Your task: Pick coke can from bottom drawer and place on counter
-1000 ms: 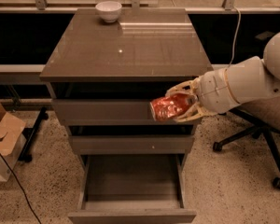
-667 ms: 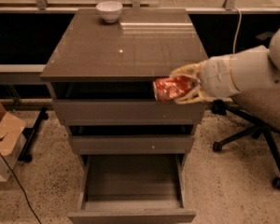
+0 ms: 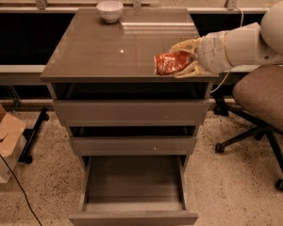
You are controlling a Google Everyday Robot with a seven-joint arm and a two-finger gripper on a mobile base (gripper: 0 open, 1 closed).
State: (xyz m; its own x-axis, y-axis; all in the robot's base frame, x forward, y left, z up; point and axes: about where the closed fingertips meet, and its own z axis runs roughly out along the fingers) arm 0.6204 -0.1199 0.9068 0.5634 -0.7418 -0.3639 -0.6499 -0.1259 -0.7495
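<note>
My gripper [image 3: 175,61] comes in from the right on a white arm and is shut on the coke can [image 3: 170,63], a dented red-orange can lying sideways between the pale fingers [image 3: 186,45]. The can is held over the front right edge of the counter [image 3: 104,51], the glossy grey-brown cabinet top; I cannot tell if it touches the surface. The bottom drawer [image 3: 132,182] stands pulled open below and shows nothing inside. The two slimmer drawers above it are shut.
A white bowl [image 3: 109,10] sits at the counter's back left. An office chair [image 3: 264,98] stands right of the cabinet, under my arm. A cardboard box [image 3: 2,140] and a cable lie on the floor at left.
My gripper has lifted the can from in front of the top drawer up to the counter's front right edge.
</note>
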